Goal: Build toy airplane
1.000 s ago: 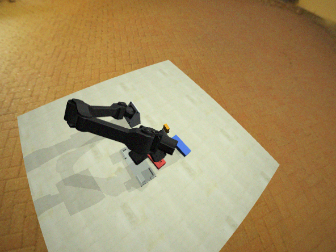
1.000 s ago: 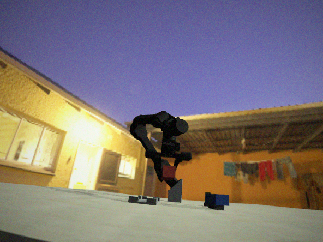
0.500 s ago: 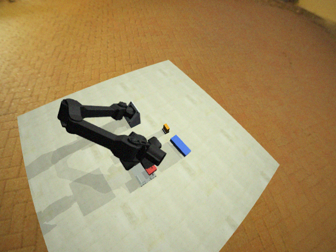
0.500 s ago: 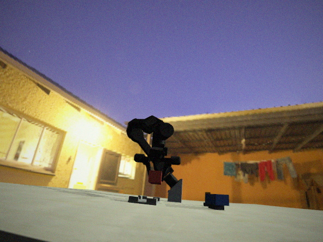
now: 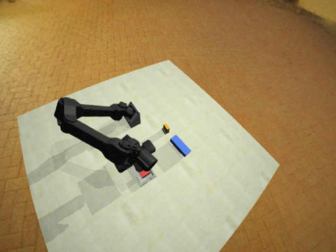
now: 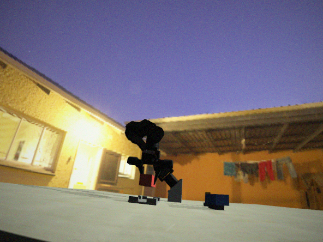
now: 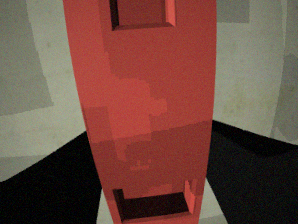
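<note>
The red fuselage (image 5: 145, 173) (image 6: 147, 180) (image 7: 150, 100) is held level above the grey jig (image 5: 141, 182) (image 6: 134, 200), with a visible gap between them in the exterior view. My gripper (image 6: 148, 176) (image 7: 146, 126) is shut on the fuselage, one finger at each side. Two empty sockets show on the fuselage's top in the wrist view. In the top view the arm hides the fingers and most of the jig. The blue wing (image 5: 180, 145) (image 6: 219, 200) lies right of the jig. The small orange tail fin (image 5: 166, 127) stands beside the wing, its base dark.
The arm's grey wedge-shaped base mount (image 5: 134, 120) (image 6: 175, 192) stands behind the jig. The pale table (image 5: 204, 184) (image 6: 82, 215) carries all the parts, and its edges show in the top view. The wing and tail fin are close together.
</note>
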`<control>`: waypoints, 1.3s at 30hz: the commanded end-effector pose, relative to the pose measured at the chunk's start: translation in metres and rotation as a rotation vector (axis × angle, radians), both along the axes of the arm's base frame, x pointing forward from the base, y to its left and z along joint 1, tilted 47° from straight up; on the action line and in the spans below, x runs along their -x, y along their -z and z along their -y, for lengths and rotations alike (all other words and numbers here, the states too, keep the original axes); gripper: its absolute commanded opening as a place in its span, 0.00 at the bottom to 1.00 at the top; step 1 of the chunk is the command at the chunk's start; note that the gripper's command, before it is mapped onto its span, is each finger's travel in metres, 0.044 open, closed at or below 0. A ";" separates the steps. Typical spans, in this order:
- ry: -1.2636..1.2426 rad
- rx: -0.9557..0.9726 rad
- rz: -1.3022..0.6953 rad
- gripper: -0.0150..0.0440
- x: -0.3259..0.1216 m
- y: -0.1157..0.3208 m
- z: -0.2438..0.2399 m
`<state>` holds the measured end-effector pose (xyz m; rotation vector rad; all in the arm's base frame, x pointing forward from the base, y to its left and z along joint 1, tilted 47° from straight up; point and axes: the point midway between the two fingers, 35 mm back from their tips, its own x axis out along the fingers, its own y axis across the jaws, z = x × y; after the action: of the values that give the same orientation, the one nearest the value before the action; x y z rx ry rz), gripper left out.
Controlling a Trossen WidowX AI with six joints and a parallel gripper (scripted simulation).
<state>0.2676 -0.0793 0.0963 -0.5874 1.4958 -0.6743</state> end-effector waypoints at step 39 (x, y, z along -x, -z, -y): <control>-0.006 0.005 0.008 0.59 -0.001 0.006 0.013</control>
<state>0.2687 -0.0885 0.0925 -0.5826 1.4865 -0.6753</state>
